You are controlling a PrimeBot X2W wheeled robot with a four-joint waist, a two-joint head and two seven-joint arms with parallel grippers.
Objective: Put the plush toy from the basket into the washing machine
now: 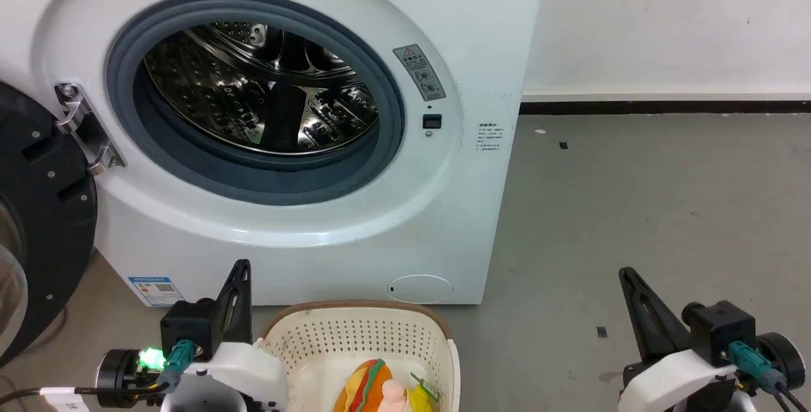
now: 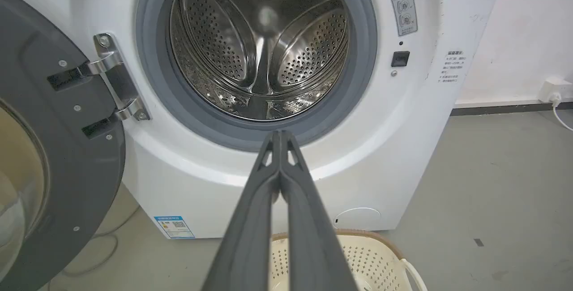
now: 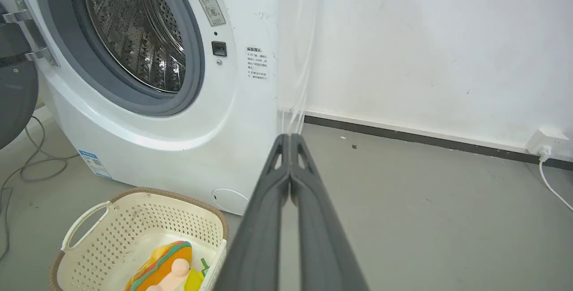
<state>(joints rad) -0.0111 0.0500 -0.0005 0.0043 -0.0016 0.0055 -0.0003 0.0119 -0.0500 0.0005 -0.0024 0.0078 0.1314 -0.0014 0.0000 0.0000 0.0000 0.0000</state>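
The plush toy with the orange burger-shaped part and the peach-pink body point(image 1: 374, 390) lies on the bottom of the cream-white perforated plastic basket with a brown rim point(image 1: 355, 306), toward its near right side. The basket stands on the grey floor point(image 1: 633, 209), just before the lower front edge of the large white front-loading washing machine point(image 1: 443, 209). The left hand point(image 1: 239, 271) is just beside the left wall of the basket, and the right hand point(image 1: 627, 276) is well apart to the right. Each has its two dark fingers pressed together and holds nothing. The step in hand seems to be the reach for the toy, and nothing is grasped yet. To do it well, the hand should first spread its fingers and come down from above inside the rim. It should pinch the thick soft burger part, not the thin green-edged tag, which could tear. The shiny perforated steel drum point(image 1: 266, 89) looks empty and its opening is free. The dark round door point(image 1: 38, 209) stands open at the left with its metal hinge point(image 1: 82, 127), so a carry with the left hand must pass clear of it and rise over the grey gasket point(image 1: 253, 171). A thin cable point(image 3: 27, 165) lies on the floor left of the machine.
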